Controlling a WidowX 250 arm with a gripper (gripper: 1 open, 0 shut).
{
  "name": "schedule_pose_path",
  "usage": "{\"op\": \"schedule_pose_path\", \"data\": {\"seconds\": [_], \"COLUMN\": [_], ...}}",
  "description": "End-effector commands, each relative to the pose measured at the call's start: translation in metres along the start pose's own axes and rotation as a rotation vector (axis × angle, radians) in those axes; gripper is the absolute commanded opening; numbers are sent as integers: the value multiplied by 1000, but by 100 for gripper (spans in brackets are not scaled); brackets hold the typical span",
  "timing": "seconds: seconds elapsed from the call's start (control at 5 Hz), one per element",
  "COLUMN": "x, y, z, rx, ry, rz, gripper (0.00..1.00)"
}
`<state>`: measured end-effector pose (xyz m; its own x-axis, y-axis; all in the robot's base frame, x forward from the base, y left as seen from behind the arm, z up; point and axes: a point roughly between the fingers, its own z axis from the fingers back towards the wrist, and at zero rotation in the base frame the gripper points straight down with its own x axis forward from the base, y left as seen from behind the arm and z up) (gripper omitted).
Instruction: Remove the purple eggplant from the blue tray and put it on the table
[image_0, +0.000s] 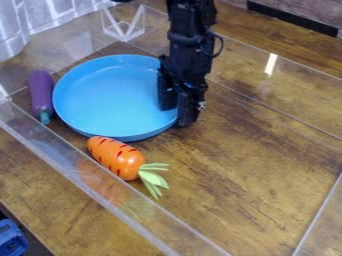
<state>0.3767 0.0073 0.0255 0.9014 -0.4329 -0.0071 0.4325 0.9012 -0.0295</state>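
The eggplant (42, 93) lies outside the tray (104, 97) on the tabletop (247, 160), and the black hand (187, 98), whose opening I cannot tell, could push the tray into it when moving carelessly.

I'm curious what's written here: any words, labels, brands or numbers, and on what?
None that I can read: no lettering shows on the plate, carrot, eggplant or table. The black arm is too blurred to tell.

No lettering, label, brand, number or sign can be read on anything in the camera view.
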Motion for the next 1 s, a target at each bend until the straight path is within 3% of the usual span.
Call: {"op": "schedule_pose_path", "data": {"seconds": [0.0, 0.4, 0.8], "x": [-3, -11, -15], "y": [3, -5, -4], "z": [23, 14, 13], "rx": [23, 27, 28], "ry": [-38, -40, -43], "rz": [23, 88, 40], "gripper": [0, 0, 0]}}
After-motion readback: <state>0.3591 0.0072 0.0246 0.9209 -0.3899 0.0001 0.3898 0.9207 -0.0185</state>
